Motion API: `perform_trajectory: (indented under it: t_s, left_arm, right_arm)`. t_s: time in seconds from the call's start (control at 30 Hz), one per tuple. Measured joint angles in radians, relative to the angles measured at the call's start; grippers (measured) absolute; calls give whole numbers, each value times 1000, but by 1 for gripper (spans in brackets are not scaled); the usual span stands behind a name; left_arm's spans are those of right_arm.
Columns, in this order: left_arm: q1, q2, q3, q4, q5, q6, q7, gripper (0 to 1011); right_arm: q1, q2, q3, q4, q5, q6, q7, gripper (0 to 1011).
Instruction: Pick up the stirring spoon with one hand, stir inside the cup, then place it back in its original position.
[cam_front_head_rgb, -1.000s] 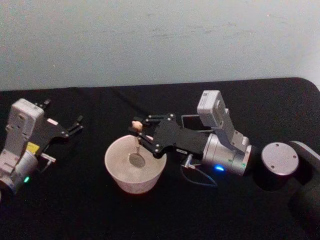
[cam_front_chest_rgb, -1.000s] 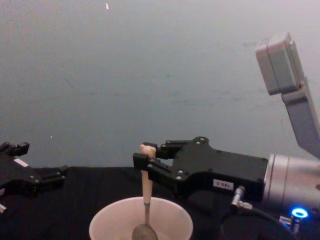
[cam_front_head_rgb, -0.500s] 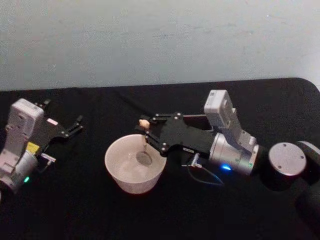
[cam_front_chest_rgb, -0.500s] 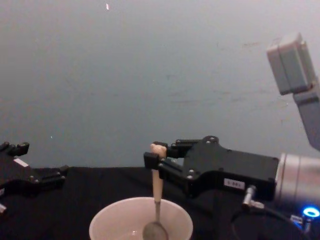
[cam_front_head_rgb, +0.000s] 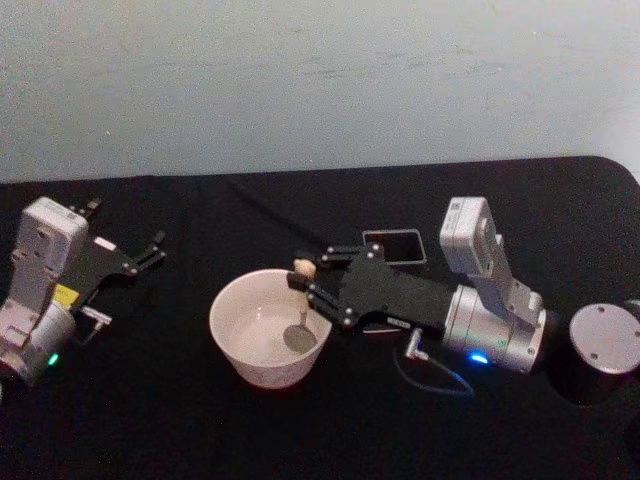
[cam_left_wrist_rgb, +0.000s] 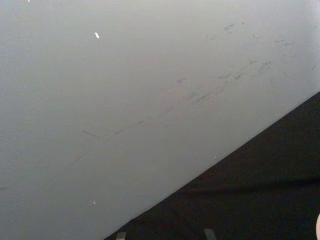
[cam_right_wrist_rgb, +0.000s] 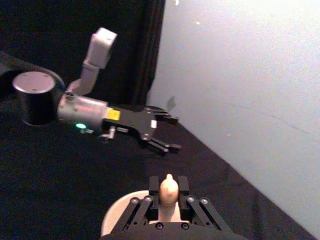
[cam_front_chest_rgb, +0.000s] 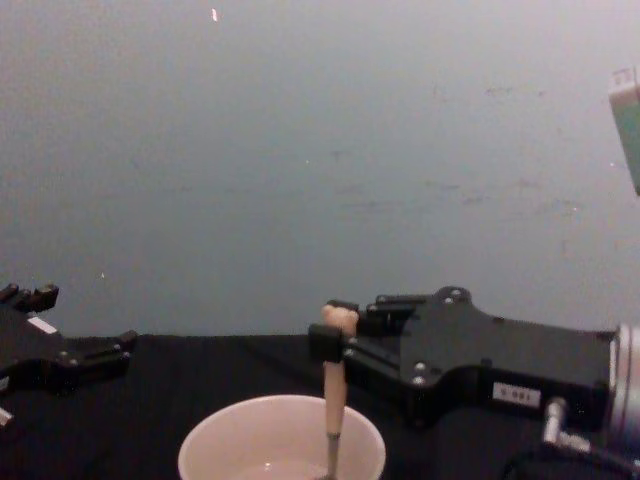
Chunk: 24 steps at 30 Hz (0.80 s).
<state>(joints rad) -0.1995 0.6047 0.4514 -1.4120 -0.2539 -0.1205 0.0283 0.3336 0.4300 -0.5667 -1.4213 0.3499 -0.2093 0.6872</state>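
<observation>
The cream cup (cam_front_head_rgb: 266, 327) stands on the black table, with its rim (cam_front_chest_rgb: 281, 438) low in the chest view. The stirring spoon (cam_front_head_rgb: 299, 310) hangs upright inside it, metal bowl near the cup's right inner side. Its peach handle (cam_front_chest_rgb: 335, 375) rises above the rim, bear head at the top (cam_right_wrist_rgb: 168, 189). My right gripper (cam_front_head_rgb: 305, 279) is shut on the handle's top from the right, just above the cup's right rim. My left gripper (cam_front_head_rgb: 150, 250) is parked at the far left with its fingers spread, also seen as the far arm (cam_right_wrist_rgb: 161, 131) in the right wrist view.
A dark grey square holder (cam_front_head_rgb: 393, 245) sits behind my right gripper's body. The right arm's round joint cap (cam_front_head_rgb: 604, 336) is at the table's right side. A pale wall runs behind the table's back edge.
My right gripper has moved to the right with the spoon, from the cup's middle toward its right side. The left arm has not moved.
</observation>
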Motion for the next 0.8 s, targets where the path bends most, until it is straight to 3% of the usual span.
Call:
perform_trajectory:
  t_s: [0.2,0.4,0.8]
  left_arm:
    - [0,0,0,0,0,0,0,1001]
    - [0,0,0,0,0,0,0,1001]
    - [0,0,0,0,0,0,0,1001]
  right_arm:
    - [-9,1,-18,-18,9,5,18,214]
    - [11,-30,-41,1,9,2,21,214]
    - [85,-95,-42,115,-26,-21,-23,214]
